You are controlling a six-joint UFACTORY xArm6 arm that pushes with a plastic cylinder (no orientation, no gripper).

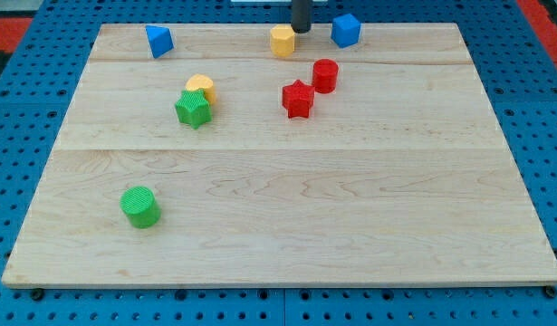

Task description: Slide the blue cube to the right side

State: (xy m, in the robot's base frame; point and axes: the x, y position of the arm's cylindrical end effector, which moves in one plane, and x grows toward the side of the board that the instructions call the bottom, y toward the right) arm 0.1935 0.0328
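The blue cube (346, 30) sits near the view's top edge of the wooden board (287, 244), right of centre. My tip (301, 29) is at the view's top, between the yellow hexagonal block (282, 41) just to its left and the blue cube to its right. A small gap shows between my tip and the blue cube. A second blue block (158, 40), wedge-like, lies at the top left.
A red cylinder (325, 75) and a red star (298, 99) lie below the blue cube. A yellow block (200, 88) touches a green star (193, 110) at left. A green cylinder (140, 206) stands at the lower left.
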